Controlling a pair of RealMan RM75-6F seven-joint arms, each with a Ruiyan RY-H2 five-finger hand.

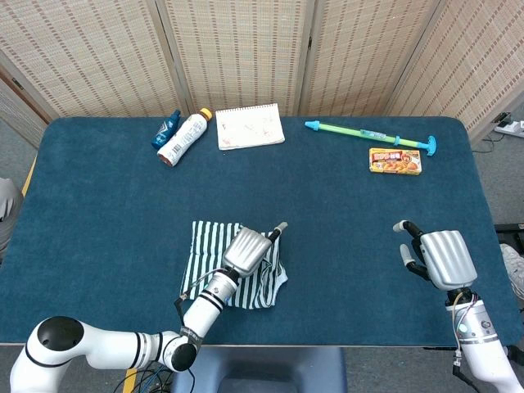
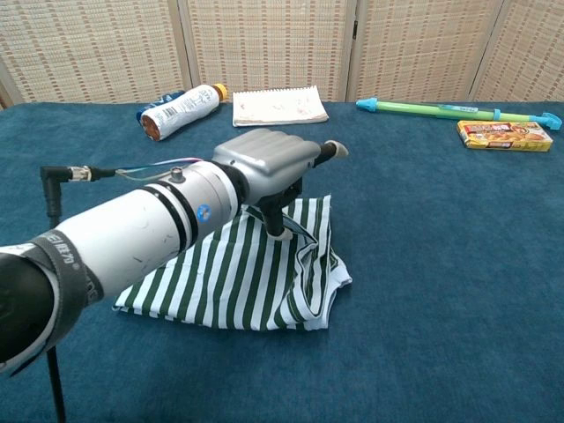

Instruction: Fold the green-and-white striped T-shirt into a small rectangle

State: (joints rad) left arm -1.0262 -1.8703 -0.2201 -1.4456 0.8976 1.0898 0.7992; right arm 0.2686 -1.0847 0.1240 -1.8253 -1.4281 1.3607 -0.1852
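The green-and-white striped T-shirt (image 1: 211, 260) lies partly folded near the table's front edge, left of centre; in the chest view the T-shirt (image 2: 233, 282) is mostly flat, with a bunched edge on its right side. My left hand (image 1: 250, 248) hovers over the shirt's right part. Seen from the chest, the left hand (image 2: 269, 163) has its thumb stuck out to the right, and one of its fingers (image 2: 277, 225) points down onto the cloth without gripping it. My right hand (image 1: 438, 258) hangs over the table's front right with fingers apart, holding nothing.
Along the far edge lie a blue bottle (image 1: 165, 128), a white bottle (image 1: 185, 137), a notepad (image 1: 250, 126), a green-and-blue water-gun toy (image 1: 370, 135) and a yellow food box (image 1: 395, 160). Folding screens stand behind the blue table (image 1: 344, 213).
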